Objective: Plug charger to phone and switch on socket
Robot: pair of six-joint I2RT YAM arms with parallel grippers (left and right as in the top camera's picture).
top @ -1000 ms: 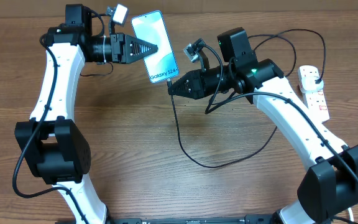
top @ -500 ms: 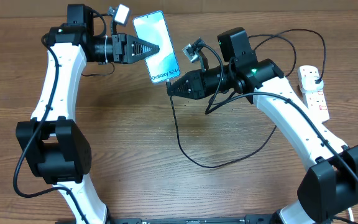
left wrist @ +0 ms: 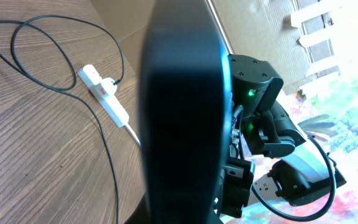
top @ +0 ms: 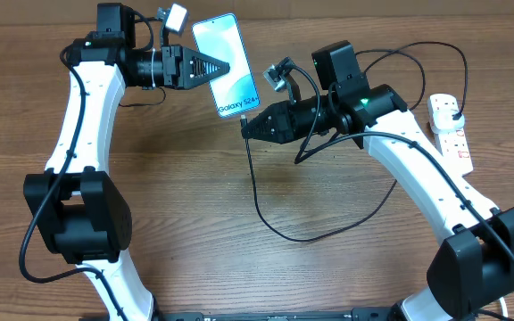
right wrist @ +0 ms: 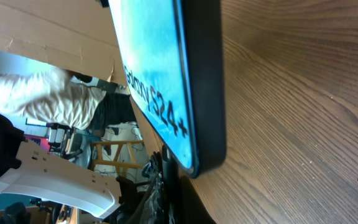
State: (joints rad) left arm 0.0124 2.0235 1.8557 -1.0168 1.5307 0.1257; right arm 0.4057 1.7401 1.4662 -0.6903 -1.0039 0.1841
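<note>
The phone (top: 236,86) is held off the table at the back centre, screen lit, with my left gripper (top: 222,67) shut on its left edge. In the left wrist view the phone (left wrist: 182,106) shows only as a dark slab filling the middle and hiding the jaws. My right gripper (top: 246,127) sits just below the phone's bottom edge, shut on the upper end of the charger (top: 258,198). Its thin black cable loops over the table to the socket (top: 454,139) at the far right. The right wrist view has the phone (right wrist: 157,74) close above the dark fingers (right wrist: 166,193); the connector tip is not discernible.
The charger cable (left wrist: 109,155) lies in wide loops on the wooden table between the arms and around the socket (left wrist: 106,98). A thick white cord leaves the socket toward the right edge. Cardboard stands behind the table.
The left gripper and the phone have shifted slightly to the right. The right gripper has stayed just under the phone's bottom edge.
</note>
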